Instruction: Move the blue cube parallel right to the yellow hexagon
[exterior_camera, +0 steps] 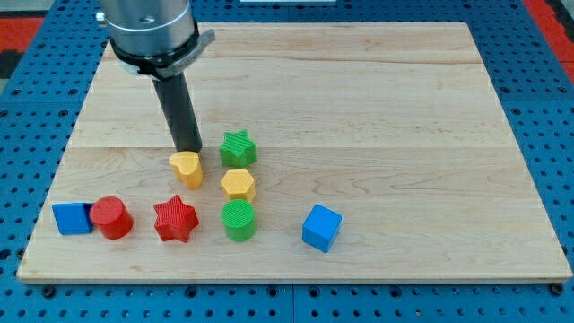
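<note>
Nothing has touched the blue cube yet, by the look of it; this reads as the approach stage, with the push itself not begun. The rod comes down from the view's top left, and my tip sits right at the upper edge of a yellow heart-shaped block, touching it or very nearly, I cannot tell which. The blue cube lies well apart from the tip, down toward the view's bottom and off to the view's right, standing alone on the wooden tabletop. The yellow hexagon is between the two, with a green star just above it and a green cylinder just below. The cube sits lower than the hexagon and to its right, so I'd judge the next move calls for bringing the tip round beneath the cube, clear of the green cylinder, and nudging it toward the view's top until it draws level with the hexagon. There are no jaws on this arm to spread or close, only the plain rod.
</note>
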